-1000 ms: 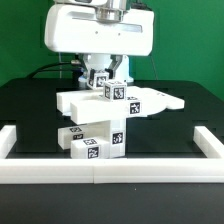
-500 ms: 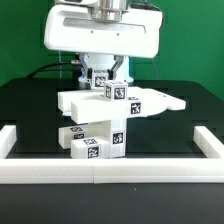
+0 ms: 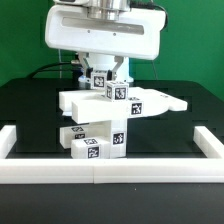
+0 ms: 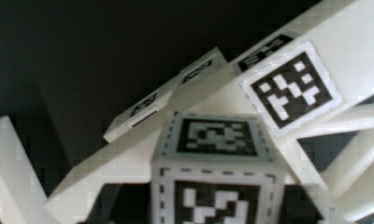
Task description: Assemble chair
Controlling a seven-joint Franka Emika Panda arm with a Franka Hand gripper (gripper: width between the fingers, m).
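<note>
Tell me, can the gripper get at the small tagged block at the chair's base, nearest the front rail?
Probably not directly: the gripper sits on top of the chair, whose wide slab overhangs the low block. It would need to back off and approach from the front.

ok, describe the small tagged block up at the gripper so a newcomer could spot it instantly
Start at the white chair stack standing mid-table behind the low white border rail. Follow it up to the flat slab lying across its top. The small block sits above the slab's rear, between the gripper fingers. It is the highest tagged piece, and far smaller than the bars below.
</note>
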